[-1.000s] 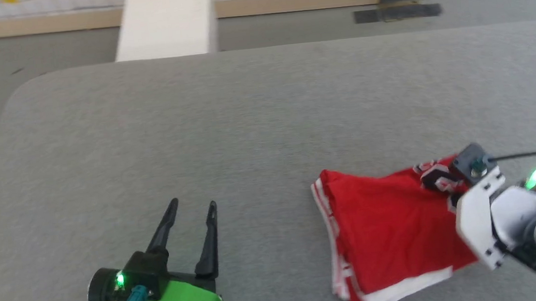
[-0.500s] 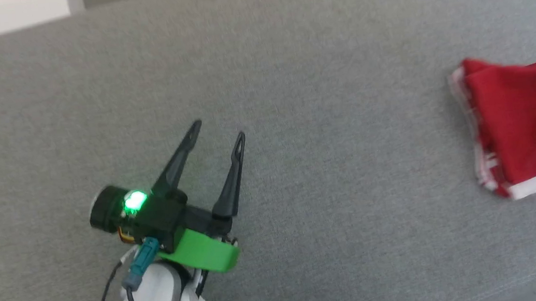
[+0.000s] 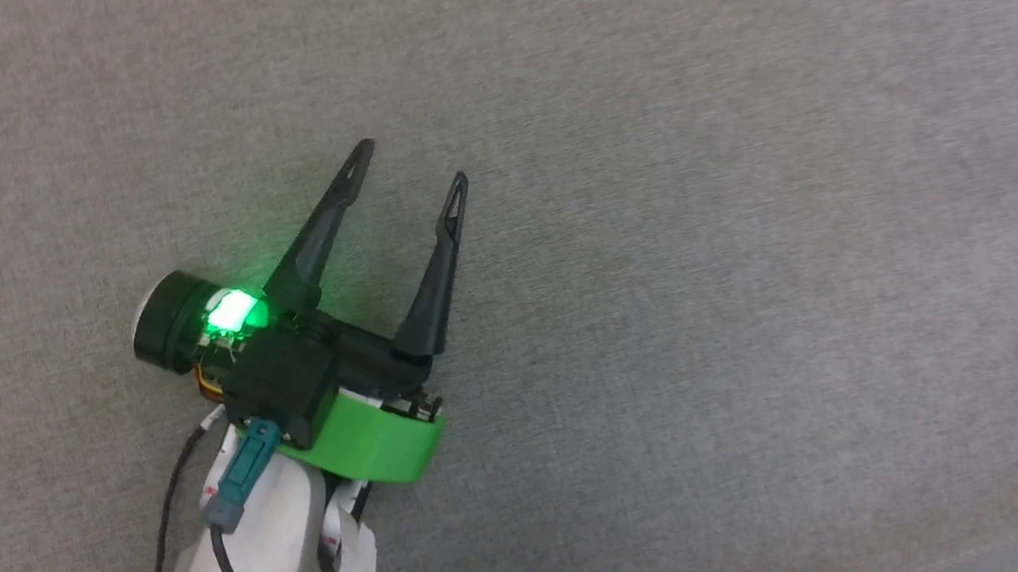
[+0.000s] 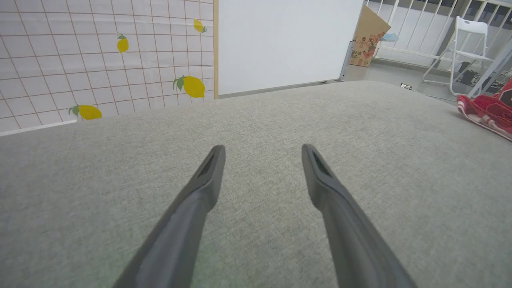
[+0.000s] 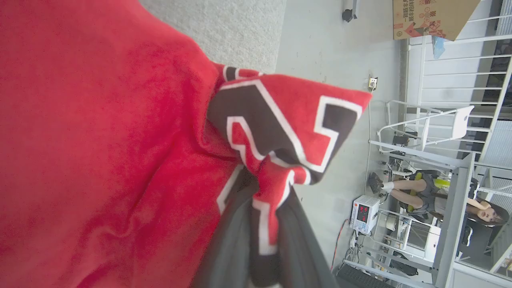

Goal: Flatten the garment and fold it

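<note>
Head view: tipped down and closer to the table within the last second, now framing the left gripper [image 3: 412, 164] over the grey fabric surface [image 3: 742, 210]. A shift of the camera and of the cloth.
Left arm: spread wide at the jaws as a second ago, holding nothing, low over the surface. Seen from the left wrist view [image 4: 263, 148], pointing across plain grey fabric.
Garment: red with striped trim, folded at the far right edge of the left wrist view [image 4: 486, 114], well apart from the left gripper. Close up in the right wrist view [image 5: 100, 140], with a lettered fold raised off the surface.
Right gripper [image 5: 260, 224]: still closed on a pinch of that black, white-outlined lettering.
Stage (judged): garment already folded, now being moved aside to the right.
Meaning of the shift (judged): the right arm is moving the folded cloth aside, leaving the open surface in view.
Next need (judged): the folded garment set down at the right, then let go.
Risk (judged): bunching if dragged one-handed.
</note>
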Tool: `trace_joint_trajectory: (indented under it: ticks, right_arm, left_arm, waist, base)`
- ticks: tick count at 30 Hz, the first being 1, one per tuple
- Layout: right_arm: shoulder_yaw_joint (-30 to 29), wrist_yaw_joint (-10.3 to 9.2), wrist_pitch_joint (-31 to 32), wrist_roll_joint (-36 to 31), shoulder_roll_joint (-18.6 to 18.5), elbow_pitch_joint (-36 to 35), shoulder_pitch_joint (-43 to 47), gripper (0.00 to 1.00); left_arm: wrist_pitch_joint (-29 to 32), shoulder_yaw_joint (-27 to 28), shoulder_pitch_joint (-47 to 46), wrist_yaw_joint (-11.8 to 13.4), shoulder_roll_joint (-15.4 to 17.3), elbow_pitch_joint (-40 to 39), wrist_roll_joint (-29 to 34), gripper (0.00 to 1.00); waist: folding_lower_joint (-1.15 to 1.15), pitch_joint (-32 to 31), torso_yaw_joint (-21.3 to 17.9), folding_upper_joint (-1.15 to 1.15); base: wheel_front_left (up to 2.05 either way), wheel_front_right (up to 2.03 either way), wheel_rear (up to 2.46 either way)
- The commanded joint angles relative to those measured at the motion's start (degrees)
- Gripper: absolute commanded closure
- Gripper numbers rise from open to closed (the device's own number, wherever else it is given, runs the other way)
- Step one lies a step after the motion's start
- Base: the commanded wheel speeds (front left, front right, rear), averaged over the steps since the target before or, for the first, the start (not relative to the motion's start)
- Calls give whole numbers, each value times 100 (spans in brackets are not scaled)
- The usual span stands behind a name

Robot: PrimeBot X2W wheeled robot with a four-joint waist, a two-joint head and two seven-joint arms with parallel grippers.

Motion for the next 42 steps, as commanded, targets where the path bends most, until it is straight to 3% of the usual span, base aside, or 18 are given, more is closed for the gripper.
trace_joint_trajectory:
  ticks: [1,2,4,11,12,14,23,35,36,42]
  right_arm:
    - [-79,-12,-75,-70,78,98,-129,100]
    - [-140,-12,-129,-117,126,167,-179,90]
    - [-196,-12,-225,-244,185,253,-248,0]
    - [-179,-12,-344,-605,224,403,-364,0]
    - [-103,-12,-429,-676,274,349,-413,0]
    - [-34,-12,-453,-678,321,250,-477,0]
    - [94,-12,-823,-208,806,-485,-646,0]
    - [-453,-12,-1701,791,2236,-1932,519,0]
    - [-643,-12,-1816,890,2576,-2286,909,0]
    - [-969,-12,-2001,931,3422,-3033,1857,0]
  left_arm:
    - [-22,47,-83,-19,45,38,12,0]
    - [-22,52,-80,-19,46,49,14,0]
    - [-22,65,-68,-18,39,82,9,0]
    - [-22,150,72,-5,-74,272,-83,0]
    - [-22,213,246,0,-170,407,-166,0]
    - [-22,276,366,11,-215,461,-201,0]
    - [-22,627,1010,51,-392,683,-353,0]
    - [-22,964,1521,89,-542,777,-488,0]
    - [-22,1055,1622,109,-555,802,-454,0]
    - [-22,1168,1747,185,-588,839,-319,0]
  waist:
    - [-1,155,147,0]
    - [-1,147,155,0]
    - [-1,95,165,0]
    - [-1,-401,147,0]
    - [-1,-825,134,0]
    - [-1,-1097,134,0]
    - [-1,-2203,283,0]
    - [-1,-2935,624,0]
    - [-1,-3061,712,0]
    - [-1,-3245,882,0]
  base:
    - [0,0,0]
    - [0,0,0]
    - [0,0,0]
    - [0,0,0]
    - [0,0,0]
    - [0,0,0]
    - [0,0,0]
    - [0,0,0]
    - [0,0,0]
    - [0,0,0]
